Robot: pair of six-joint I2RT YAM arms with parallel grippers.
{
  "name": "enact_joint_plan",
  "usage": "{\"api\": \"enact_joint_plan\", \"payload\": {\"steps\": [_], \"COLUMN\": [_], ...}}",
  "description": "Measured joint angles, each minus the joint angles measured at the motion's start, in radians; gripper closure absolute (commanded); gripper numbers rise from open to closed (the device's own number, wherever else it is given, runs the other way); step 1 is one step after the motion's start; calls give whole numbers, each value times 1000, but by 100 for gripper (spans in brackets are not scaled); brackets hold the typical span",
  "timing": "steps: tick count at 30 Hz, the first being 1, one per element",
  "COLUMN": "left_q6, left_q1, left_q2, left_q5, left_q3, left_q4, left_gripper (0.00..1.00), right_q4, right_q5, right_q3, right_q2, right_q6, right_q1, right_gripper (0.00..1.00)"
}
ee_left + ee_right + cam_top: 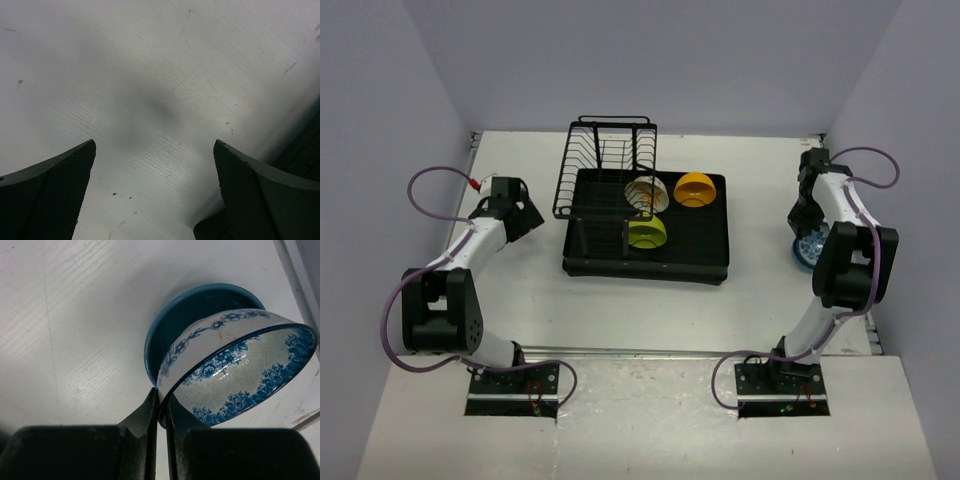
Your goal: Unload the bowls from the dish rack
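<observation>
my right gripper (161, 405) pinches the floral bowl (235, 370) by its rim, tilted over the blue bowl (185, 310) on the table (620, 310). left gripper (155, 165) spread, empty. three remain in the rack (645, 268): orange (695, 188), green (647, 232), patterned (647, 192).

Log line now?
right hand: shut on floral bowl, over blue bowl; left hand: open; dish rack: orange bowl, yellow-green bowl, patterned bowl

A white, faintly ribbed tabletop (620, 310) with small dark specks sits enclosed by plain pale lilac walls (670, 60) at the back and both sides.
</observation>
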Motion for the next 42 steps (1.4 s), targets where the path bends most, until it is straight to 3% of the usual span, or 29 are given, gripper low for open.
{"api": "enact_joint_plan", "payload": {"steps": [10,16,20,28,31,36,42], "left_q6": [0,0,0,0,5,6,-19], "left_q1": [0,0,0,0,0,0,0], "left_q2": [2,3,9,11,11,11,6], "left_q5": [0,-5,-4,-3,-4,-3,19], "left_q3": [0,0,0,0,0,0,0], "left_q4": [0,-1,-1,-1,-1,-1,-9], "left_gripper": [0,0,0,0,0,0,0], "right_q4": [52,60,67,36,2,132,567], "right_q5": [-32,-43,-43,-40,-53,-274,-426], "right_q3": [0,0,2,64,186,316,21], "right_q2": [51,54,54,-3,-79,-206,-346], "right_q6": [-18,-16,-17,-8,9,184,640], "right_q1": [0,0,0,16,76,217,422], "right_gripper": [100,83,62,54,53,53,55]}}
